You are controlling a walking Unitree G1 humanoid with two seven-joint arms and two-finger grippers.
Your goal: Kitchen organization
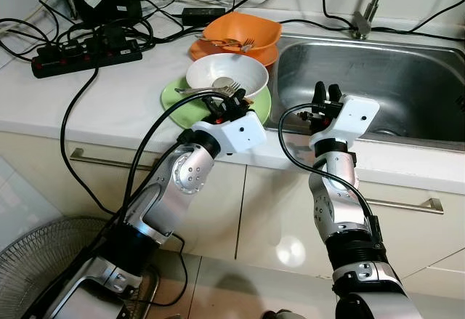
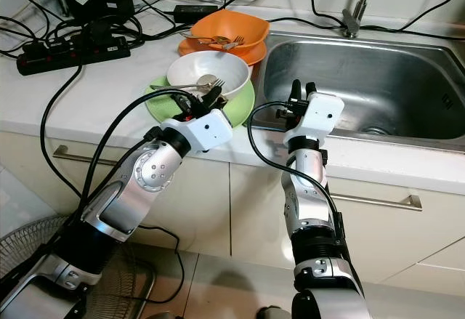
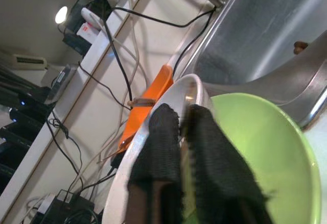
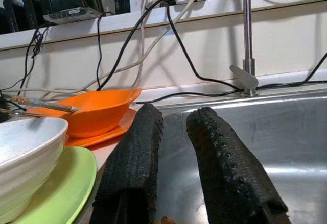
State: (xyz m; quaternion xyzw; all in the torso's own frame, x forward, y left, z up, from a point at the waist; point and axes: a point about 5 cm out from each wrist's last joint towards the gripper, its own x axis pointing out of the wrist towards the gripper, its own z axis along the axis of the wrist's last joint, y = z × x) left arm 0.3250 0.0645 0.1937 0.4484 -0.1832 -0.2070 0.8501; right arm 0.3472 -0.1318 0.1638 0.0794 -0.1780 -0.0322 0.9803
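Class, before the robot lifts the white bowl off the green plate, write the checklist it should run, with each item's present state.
1. Left pincer at the round white ceramic bowl: ok, its fingers are at the rim.
2. Grip closed on the rim: ok.
3. Metal fork and spoon lying loose in the bowl: not ok, they may slide.
4. Flat round green plate lying flat under the bowl: ok.
5. Right pincer open, over the steel sink's front edge, apart from the bowl: ok.
6. Sink basin free to receive dishes: ok.
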